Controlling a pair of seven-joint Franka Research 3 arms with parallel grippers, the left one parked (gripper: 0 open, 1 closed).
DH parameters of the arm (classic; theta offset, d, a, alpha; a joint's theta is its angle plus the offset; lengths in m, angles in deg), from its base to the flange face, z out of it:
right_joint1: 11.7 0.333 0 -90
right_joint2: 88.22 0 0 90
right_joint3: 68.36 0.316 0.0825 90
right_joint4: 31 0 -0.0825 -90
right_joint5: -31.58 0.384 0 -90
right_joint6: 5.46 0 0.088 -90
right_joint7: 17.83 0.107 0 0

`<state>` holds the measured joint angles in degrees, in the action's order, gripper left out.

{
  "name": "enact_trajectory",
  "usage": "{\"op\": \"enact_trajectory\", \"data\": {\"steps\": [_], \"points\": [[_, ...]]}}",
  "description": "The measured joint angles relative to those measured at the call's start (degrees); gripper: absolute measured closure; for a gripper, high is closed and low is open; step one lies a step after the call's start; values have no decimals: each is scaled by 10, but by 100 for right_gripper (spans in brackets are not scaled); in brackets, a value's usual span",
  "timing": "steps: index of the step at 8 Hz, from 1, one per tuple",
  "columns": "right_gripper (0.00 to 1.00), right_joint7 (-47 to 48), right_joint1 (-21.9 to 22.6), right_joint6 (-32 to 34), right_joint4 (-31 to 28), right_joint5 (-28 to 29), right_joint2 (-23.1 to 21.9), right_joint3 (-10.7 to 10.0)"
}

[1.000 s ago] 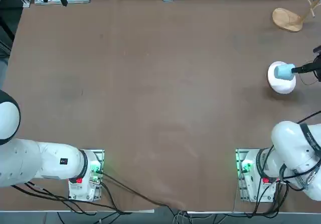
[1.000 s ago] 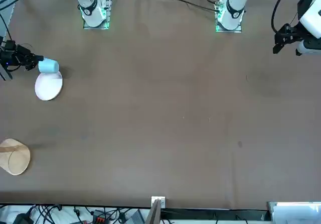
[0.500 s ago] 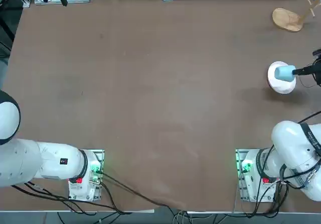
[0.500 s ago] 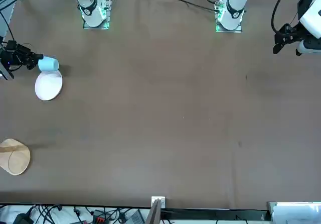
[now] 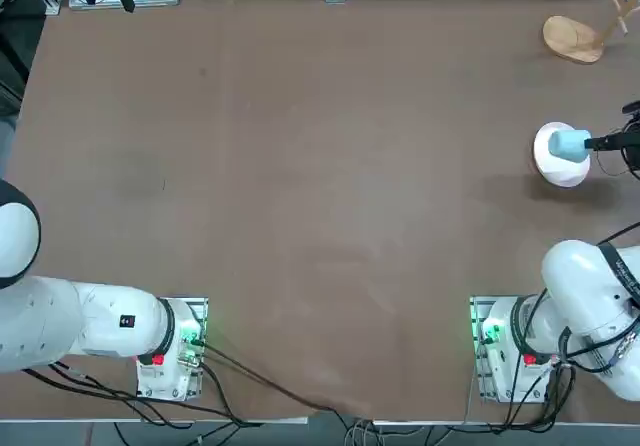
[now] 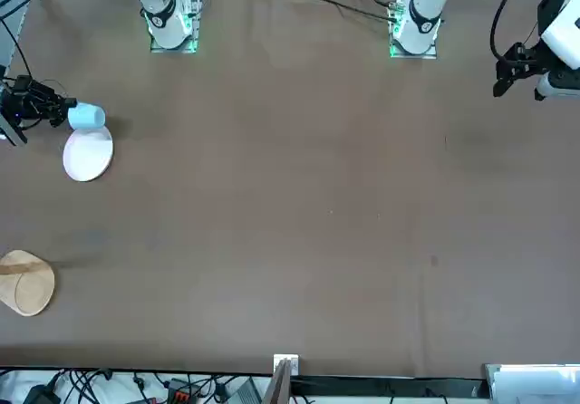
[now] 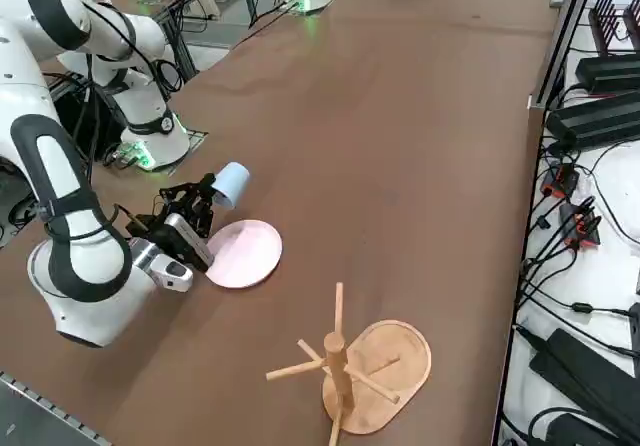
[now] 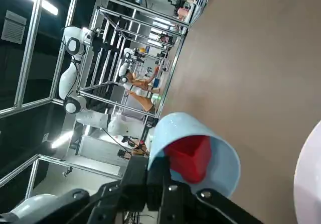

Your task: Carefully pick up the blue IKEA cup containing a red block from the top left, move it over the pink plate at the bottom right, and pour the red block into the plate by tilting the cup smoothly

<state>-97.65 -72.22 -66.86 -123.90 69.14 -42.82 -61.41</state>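
Tilted blue cup w/ red block, over plate

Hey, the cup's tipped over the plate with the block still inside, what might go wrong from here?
1. The small light-blue plastic cup hangs over the edge of the pale pink round plate, not its middle, so the tiny red block may land on the brown table.
2. The plate's rim looks shallow; a fast tilt may let the block bounce or slide off.
3. The right hand, shut on the cup, seems to pinch just its rim; the cup might slip.
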Motion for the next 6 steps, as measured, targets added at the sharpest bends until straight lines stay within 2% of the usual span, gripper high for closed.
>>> {"op": "enact_trajectory", "data": {"steps": [6], "points": [[98,-17,-1,20,42,1,47,0]]}}
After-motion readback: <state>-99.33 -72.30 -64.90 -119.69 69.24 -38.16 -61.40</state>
